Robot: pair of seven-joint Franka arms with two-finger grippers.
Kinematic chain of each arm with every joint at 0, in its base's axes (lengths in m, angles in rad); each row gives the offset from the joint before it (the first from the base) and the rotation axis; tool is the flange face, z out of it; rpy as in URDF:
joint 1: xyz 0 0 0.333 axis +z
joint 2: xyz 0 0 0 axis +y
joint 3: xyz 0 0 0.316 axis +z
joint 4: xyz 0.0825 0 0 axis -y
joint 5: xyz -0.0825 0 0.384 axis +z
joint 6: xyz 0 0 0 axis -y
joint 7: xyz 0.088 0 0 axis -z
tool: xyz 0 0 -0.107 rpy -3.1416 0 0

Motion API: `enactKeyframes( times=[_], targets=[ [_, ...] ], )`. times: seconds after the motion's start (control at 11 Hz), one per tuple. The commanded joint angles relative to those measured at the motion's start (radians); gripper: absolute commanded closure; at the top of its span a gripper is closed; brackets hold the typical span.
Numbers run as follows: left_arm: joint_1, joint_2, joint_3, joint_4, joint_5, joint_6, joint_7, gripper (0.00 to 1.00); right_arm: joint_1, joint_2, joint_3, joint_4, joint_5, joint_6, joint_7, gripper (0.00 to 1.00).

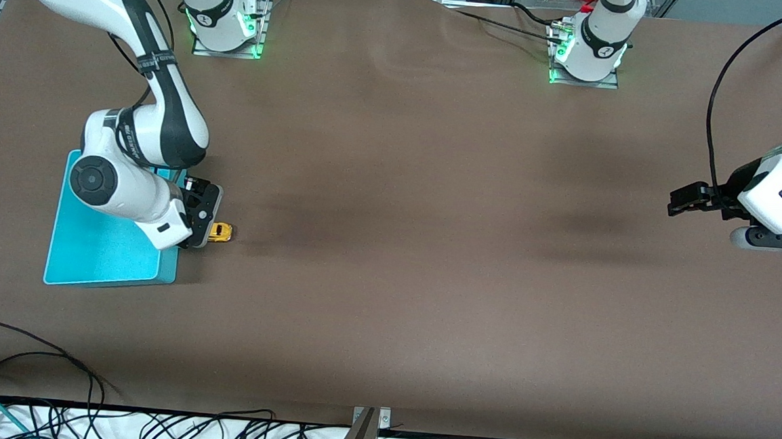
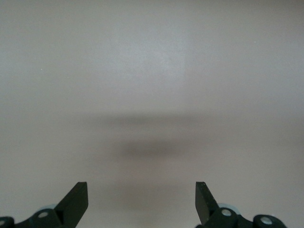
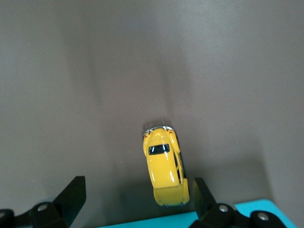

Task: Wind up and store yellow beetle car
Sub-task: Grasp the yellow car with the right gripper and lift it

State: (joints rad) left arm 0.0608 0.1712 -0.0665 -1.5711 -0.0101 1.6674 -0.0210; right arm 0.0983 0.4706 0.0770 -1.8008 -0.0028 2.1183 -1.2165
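Note:
The yellow beetle car (image 1: pixel 221 232) rests on the brown table right beside the turquoise bin (image 1: pixel 100 252), on the side toward the left arm's end. My right gripper (image 1: pixel 203 230) is low over the car and open. In the right wrist view the car (image 3: pixel 164 167) lies between the spread fingers, close to one finger (image 3: pixel 200 195), with its tail near the bin's edge (image 3: pixel 256 209). The right gripper (image 3: pixel 137 197) grips nothing. My left gripper (image 1: pixel 678 200) waits open and empty over the table at the left arm's end; the left wrist view (image 2: pixel 142 197) shows only bare table.
The right arm's forearm and wrist (image 1: pixel 128 183) hang over the part of the bin nearest the bases. Cables (image 1: pixel 48 388) lie along the table edge nearest the front camera.

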Motion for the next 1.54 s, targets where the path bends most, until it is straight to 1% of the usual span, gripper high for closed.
enactKeyframes(
  times=[0.0, 0.18, 0.36, 0.54, 0.82, 0.91, 1.0, 1.09, 1.18, 1.27, 1.45],
  targets=[
    [0.002, -0.001, -0.001, 0.011, 0.007, -0.003, 0.021, 0.00, -0.017, 0.051, 0.003, -0.014, 0.020, 0.077, -0.142, 0.00],
    [0.001, 0.002, -0.001, 0.011, 0.004, -0.003, 0.021, 0.00, -0.025, 0.089, 0.004, -0.014, 0.021, 0.101, -0.173, 0.00],
    [0.001, 0.005, -0.001, 0.026, 0.005, -0.003, 0.021, 0.00, -0.029, 0.109, 0.004, -0.014, 0.044, 0.118, -0.230, 0.00],
    [0.001, 0.007, -0.001, 0.031, 0.007, -0.003, 0.021, 0.00, -0.029, 0.140, 0.003, -0.018, 0.049, 0.185, -0.328, 0.00],
    [0.002, 0.008, -0.001, 0.031, 0.005, -0.003, 0.021, 0.00, -0.045, 0.163, 0.003, -0.018, 0.049, 0.222, -0.362, 0.00],
    [0.001, 0.008, -0.001, 0.031, 0.005, -0.003, 0.021, 0.00, -0.051, 0.169, 0.003, -0.017, 0.049, 0.239, -0.391, 0.04],
    [0.001, 0.008, -0.001, 0.031, 0.005, -0.003, 0.021, 0.00, -0.057, 0.174, 0.003, -0.017, 0.053, 0.250, -0.420, 0.20],
    [0.001, 0.008, -0.001, 0.031, 0.005, -0.003, 0.021, 0.00, -0.057, 0.171, 0.003, -0.015, 0.056, 0.250, -0.455, 0.61],
    [0.001, 0.008, -0.001, 0.031, 0.005, -0.003, 0.021, 0.00, -0.055, 0.165, 0.003, -0.008, 0.056, 0.244, -0.496, 0.93],
    [0.001, 0.008, -0.001, 0.031, 0.005, -0.003, 0.021, 0.00, -0.055, 0.158, 0.003, -0.003, 0.055, 0.241, -0.498, 0.98],
    [0.001, 0.008, -0.001, 0.031, 0.005, -0.003, 0.021, 0.00, -0.052, 0.114, 0.006, -0.005, 0.058, 0.215, -0.491, 1.00]
  ],
)
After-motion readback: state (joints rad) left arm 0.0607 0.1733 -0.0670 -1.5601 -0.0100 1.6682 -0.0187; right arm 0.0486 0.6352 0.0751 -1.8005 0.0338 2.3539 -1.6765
